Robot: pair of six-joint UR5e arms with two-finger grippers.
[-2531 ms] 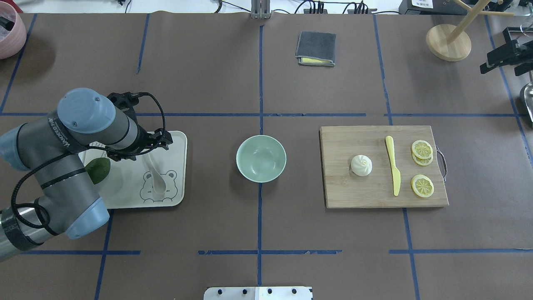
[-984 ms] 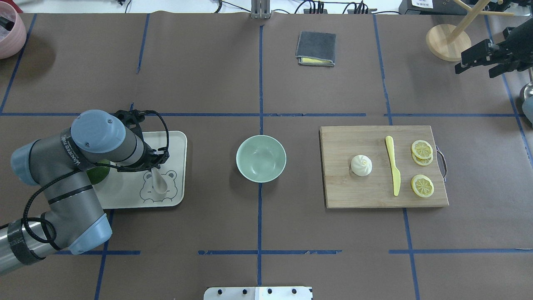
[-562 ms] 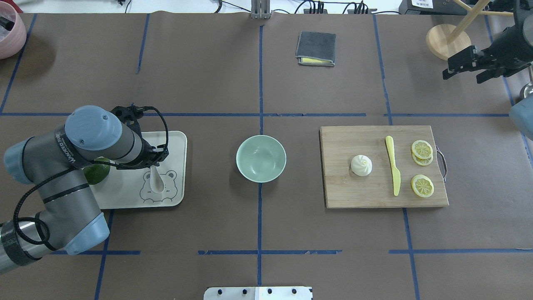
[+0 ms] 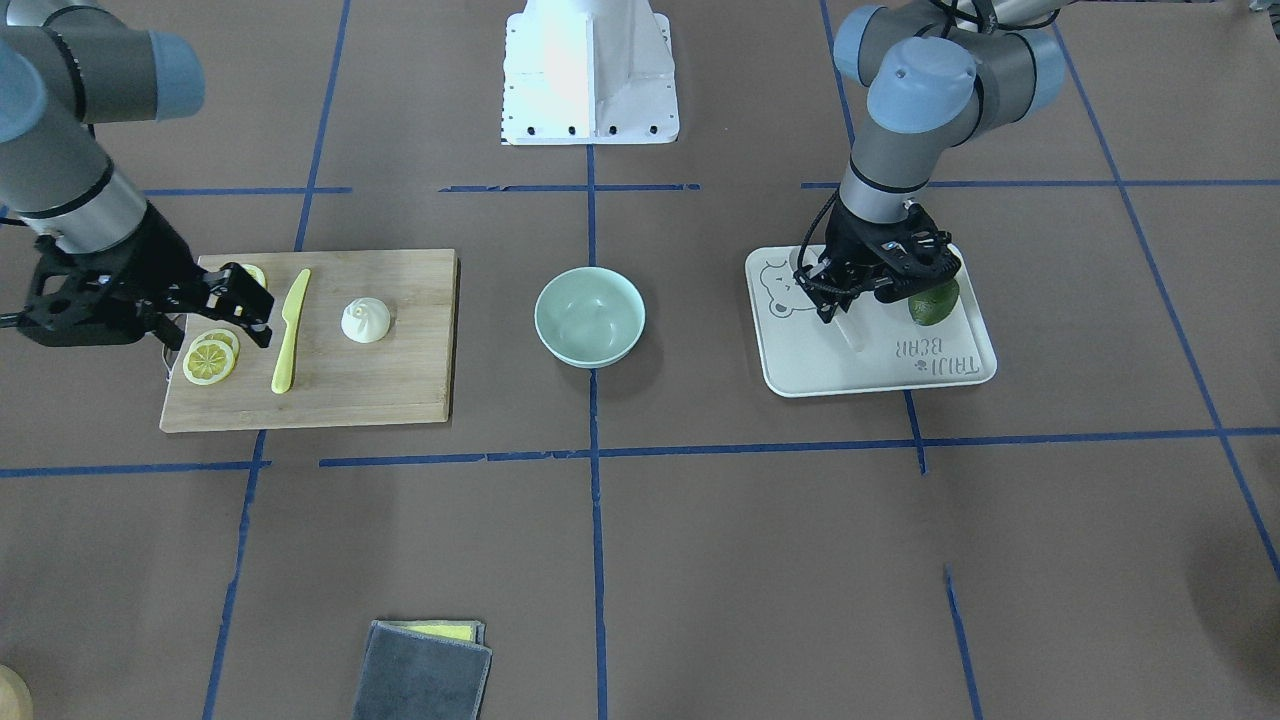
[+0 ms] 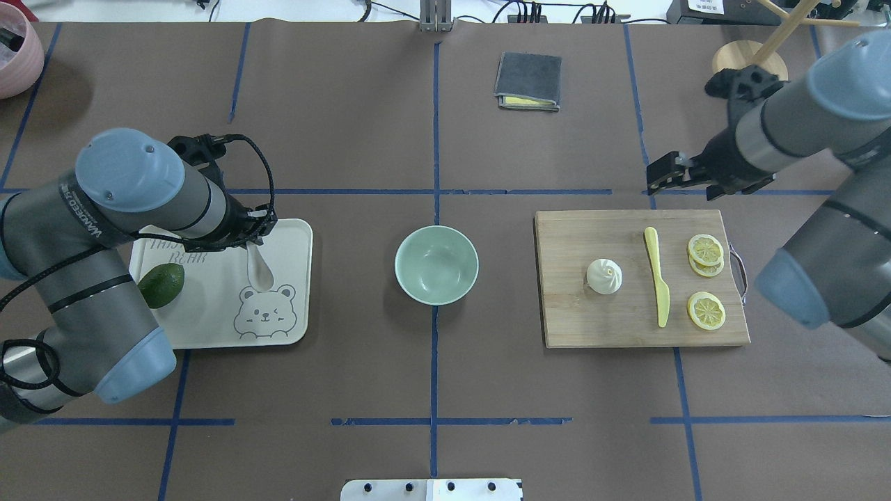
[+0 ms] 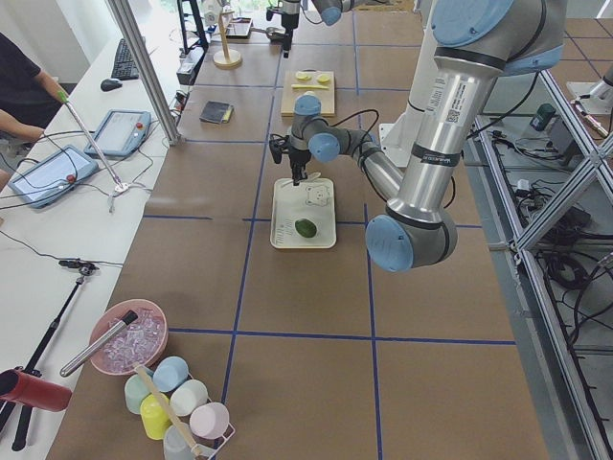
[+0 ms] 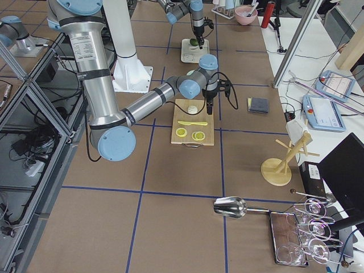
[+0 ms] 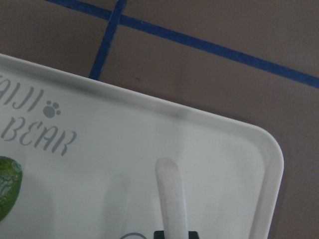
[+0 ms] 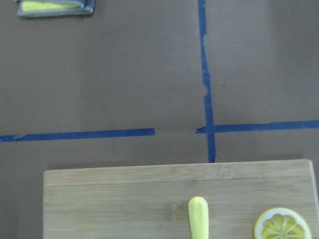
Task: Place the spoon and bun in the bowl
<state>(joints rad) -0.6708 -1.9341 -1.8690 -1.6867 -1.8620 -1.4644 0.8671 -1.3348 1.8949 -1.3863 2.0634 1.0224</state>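
The off-white spoon [image 5: 260, 270] hangs from my left gripper [image 5: 253, 241], which is shut on its handle above the bear tray [image 5: 296, 233]. In the left wrist view the handle [image 8: 171, 191] sticks out from the jaws over the tray. The mint-green bowl [image 5: 436, 264] stands empty at the table's middle. The white bun [image 5: 604, 276] sits on the wooden board [image 5: 578, 320]. My right gripper [image 5: 661, 177] is open and empty, high above the board's far edge, well away from the bun. In the front view it [image 4: 246, 302] hovers by the lemon slices.
A green avocado [image 5: 161, 285] lies on the tray. A yellow knife [image 5: 657, 278] and lemon slices [image 5: 706, 249] lie on the board right of the bun. A folded grey cloth [image 5: 528, 81], a wooden stand [image 5: 750, 69] and a pink bowl [image 5: 14, 52] are along the far edge.
My left gripper closed on the spoon and lifted it off the bear drawing toward the tray's far side. My right arm swung in from the table's right edge to the board's far edge.
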